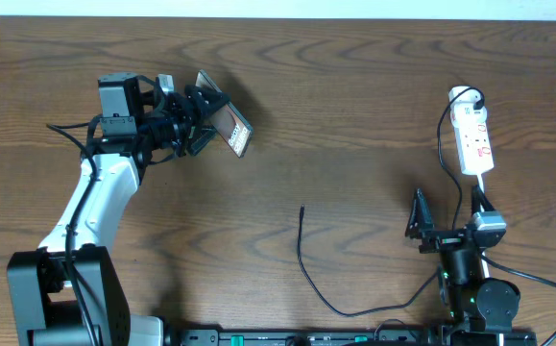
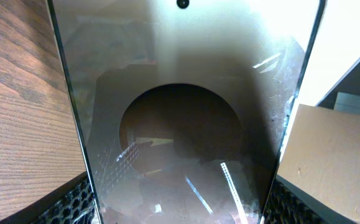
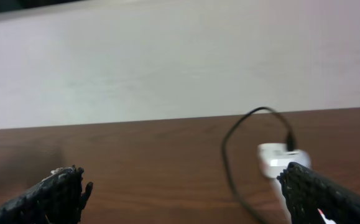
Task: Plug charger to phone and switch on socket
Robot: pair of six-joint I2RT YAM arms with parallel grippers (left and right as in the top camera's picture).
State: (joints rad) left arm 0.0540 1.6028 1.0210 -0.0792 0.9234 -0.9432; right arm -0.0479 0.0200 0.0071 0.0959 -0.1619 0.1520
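My left gripper [image 1: 196, 117] at the back left is shut on the phone [image 1: 228, 125] and holds it tilted on edge above the table. In the left wrist view the phone's glossy dark face [image 2: 186, 118] fills the frame between the two finger pads. The charger [image 1: 302, 264], a thin black cable, lies on the table with its connector tip [image 1: 302, 208] near the middle. The white socket [image 1: 473, 139] lies at the back right; it also shows blurred in the right wrist view [image 3: 278, 159]. My right gripper [image 1: 420, 223] is open and empty at the front right.
The black cable runs from the socket's far end down under my right gripper, then curves left to its tip near the table's middle. A pale wall [image 3: 180, 56] rises behind the table's far edge. Cardboard [image 2: 329, 162] shows beside the phone in the left wrist view.
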